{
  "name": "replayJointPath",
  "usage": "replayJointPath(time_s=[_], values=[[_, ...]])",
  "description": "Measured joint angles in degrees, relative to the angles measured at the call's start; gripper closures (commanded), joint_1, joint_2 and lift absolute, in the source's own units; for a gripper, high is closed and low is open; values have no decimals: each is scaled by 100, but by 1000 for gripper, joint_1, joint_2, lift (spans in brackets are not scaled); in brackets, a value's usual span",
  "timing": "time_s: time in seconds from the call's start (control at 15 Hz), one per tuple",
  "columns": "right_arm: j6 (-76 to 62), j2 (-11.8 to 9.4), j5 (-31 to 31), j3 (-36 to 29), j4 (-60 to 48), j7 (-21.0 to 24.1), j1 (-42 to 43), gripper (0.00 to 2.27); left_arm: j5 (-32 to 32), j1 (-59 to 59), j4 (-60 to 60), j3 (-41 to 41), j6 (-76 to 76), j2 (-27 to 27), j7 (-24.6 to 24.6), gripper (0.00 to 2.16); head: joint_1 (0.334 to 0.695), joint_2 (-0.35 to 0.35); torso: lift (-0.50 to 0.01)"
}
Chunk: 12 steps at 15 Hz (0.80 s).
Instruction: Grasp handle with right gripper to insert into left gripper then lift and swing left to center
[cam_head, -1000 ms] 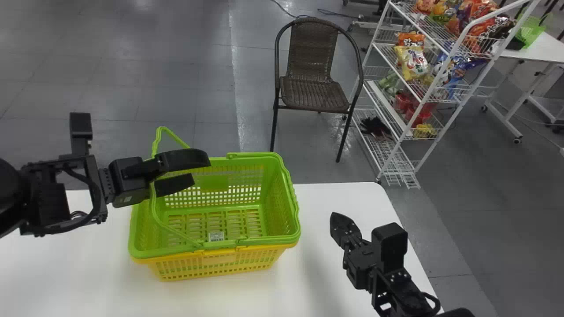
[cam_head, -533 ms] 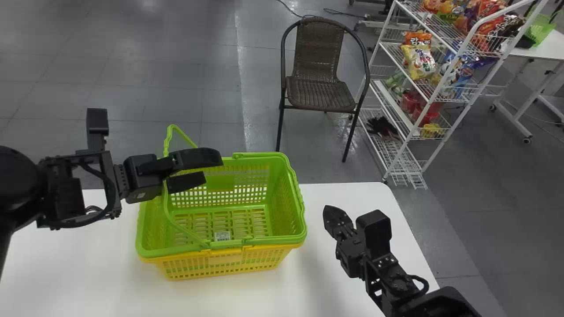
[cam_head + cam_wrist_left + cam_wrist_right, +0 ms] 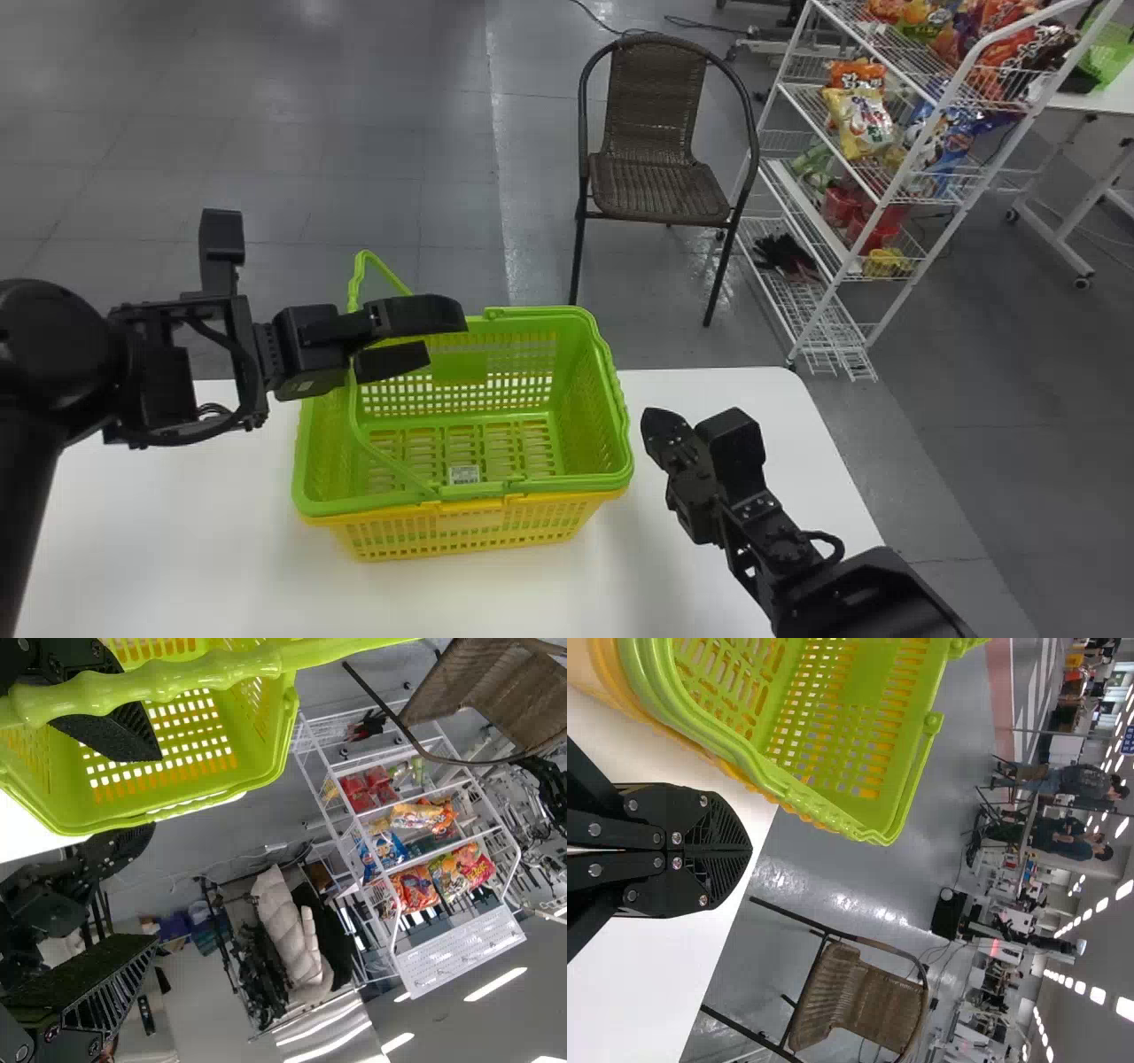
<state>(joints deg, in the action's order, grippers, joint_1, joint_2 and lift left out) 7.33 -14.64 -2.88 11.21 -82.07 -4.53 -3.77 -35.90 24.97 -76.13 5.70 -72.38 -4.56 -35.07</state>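
The green basket [image 3: 461, 368] sits nested in a yellow one [image 3: 381, 537] on the white desk [image 3: 177, 532], close up by the far edge and a fair way left of the far right corner. Its handle [image 3: 388, 461] stands raised at the left part of the basket, while a second handle [image 3: 614, 377] lies folded down along the right-hand rim.

The left gripper [image 3: 447, 335] hangs over the left part of the basket, tips pointing right. Its jaws are spread well apart, with nothing pinched between them. That raised handle crosses close to the roots of its fingers, passing over one of them in the left wrist view; whether they touch, I couldn't tell you.

Over on the other side, the right gripper [image 3: 653, 423] is above the desk, just off the basket's right end, its jaws closed together on nothing.

Past the desk's far edge there's a brown wicker chair [image 3: 660, 186], and to its right a white wire rack [image 3: 939, 142] with snack bags [image 3: 864, 124] on it.
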Motion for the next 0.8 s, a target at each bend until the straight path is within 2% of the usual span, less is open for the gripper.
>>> replayJointPath(time_s=[0.8], values=[[68,6,50,236,138,81,228,2040,2,-20,-7,-78,0,52,9,80,695,-158,0]])
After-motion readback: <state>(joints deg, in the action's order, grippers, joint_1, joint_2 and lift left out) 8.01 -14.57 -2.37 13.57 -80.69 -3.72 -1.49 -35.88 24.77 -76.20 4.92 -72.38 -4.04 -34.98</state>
